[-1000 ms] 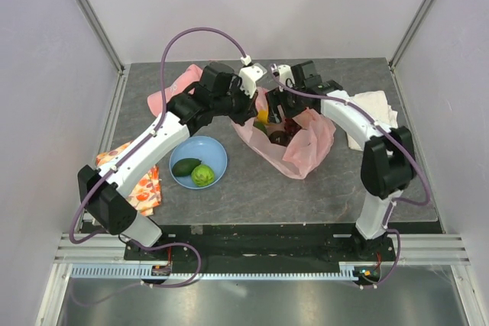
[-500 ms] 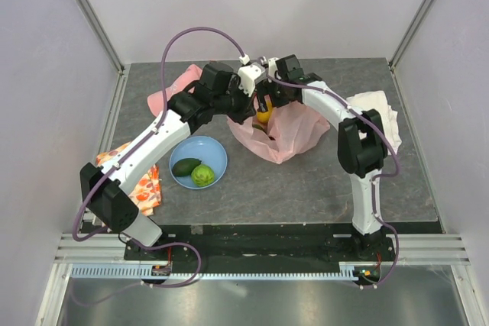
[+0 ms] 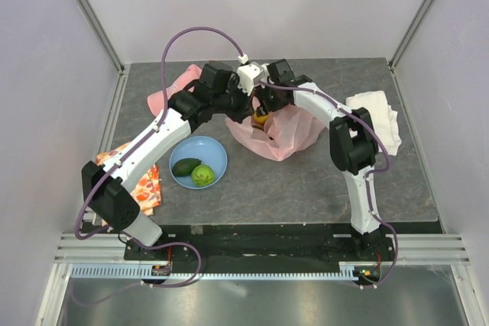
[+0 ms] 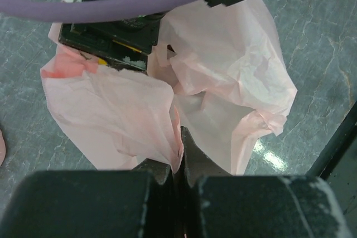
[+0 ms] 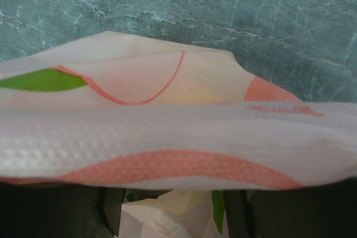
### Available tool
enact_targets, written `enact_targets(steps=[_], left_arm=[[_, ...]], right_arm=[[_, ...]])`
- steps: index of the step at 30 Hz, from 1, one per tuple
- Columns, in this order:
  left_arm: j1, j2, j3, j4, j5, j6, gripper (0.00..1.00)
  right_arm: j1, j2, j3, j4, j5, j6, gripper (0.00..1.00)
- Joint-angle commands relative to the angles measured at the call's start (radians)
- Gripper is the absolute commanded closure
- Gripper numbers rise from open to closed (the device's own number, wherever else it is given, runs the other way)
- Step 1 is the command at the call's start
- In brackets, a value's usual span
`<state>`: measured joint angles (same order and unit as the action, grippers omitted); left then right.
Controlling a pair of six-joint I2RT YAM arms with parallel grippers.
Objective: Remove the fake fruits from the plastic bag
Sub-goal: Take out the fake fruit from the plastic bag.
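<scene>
Pinching a fold of the plastic bag (image 4: 223, 82) at the bottom centre of the left wrist view, the left hand (image 4: 178, 147) is pressed together on the film, probably to hold the mouth up and open. The bag sits at mid-frame in the top view. A yellow lemon (image 3: 261, 117) shows at its upper-left mouth, just beside the right hand (image 3: 263, 109); that hand is partly spread. The blue plate (image 3: 217, 150) at lower left already carries an avocado (image 3: 186, 166) and a green round fruit (image 3: 202, 175), with bare surface (image 3: 306, 188) between it and the bag.
</scene>
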<state>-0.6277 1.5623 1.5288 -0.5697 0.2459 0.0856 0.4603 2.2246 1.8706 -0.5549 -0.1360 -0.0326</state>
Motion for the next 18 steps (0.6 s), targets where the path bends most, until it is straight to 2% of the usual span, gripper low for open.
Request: enact_targets(steps=[1, 7, 13, 18], left_arm=[[0.037, -0.004, -0.001, 0.030, 0.003, -0.043, 0.98], [0.074, 0.005, 0.001, 0.042, 0.006, -0.069, 0.98], [0.075, 0.031, 0.030, 0.044, 0.021, -0.066, 0.99], [0.085, 0.042, 0.037, 0.047, -0.006, -0.030, 0.98]], right_arm=[[-0.040, -0.146, 0.038, -0.059, -0.069, -0.018, 0.55], [-0.124, -0.305, 0.029, -0.168, -0.247, -0.027, 0.52], [-0.167, -0.394, -0.036, -0.162, -0.487, -0.032, 0.50], [-0.161, -0.474, -0.028, -0.102, -0.652, 0.029, 0.55]])
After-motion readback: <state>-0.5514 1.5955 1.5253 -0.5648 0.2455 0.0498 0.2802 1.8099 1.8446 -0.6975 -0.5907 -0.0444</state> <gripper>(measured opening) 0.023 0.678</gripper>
